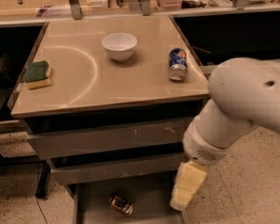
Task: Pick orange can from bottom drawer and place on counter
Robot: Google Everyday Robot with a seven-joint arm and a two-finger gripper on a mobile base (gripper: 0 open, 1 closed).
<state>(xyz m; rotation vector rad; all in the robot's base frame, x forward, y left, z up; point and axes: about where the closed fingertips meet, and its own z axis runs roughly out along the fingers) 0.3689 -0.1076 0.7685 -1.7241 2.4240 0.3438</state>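
Bottom drawer (149, 197) floor holds orange can (121, 205); pincer (181, 200) at right edge.

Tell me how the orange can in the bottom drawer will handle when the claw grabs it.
The orange can lies on its side on the flat floor of the bottom drawer, so a nudge probably rolls it. Its shiny metal may slip in a grip, and it looks small, likely light. The claw hangs beside it.
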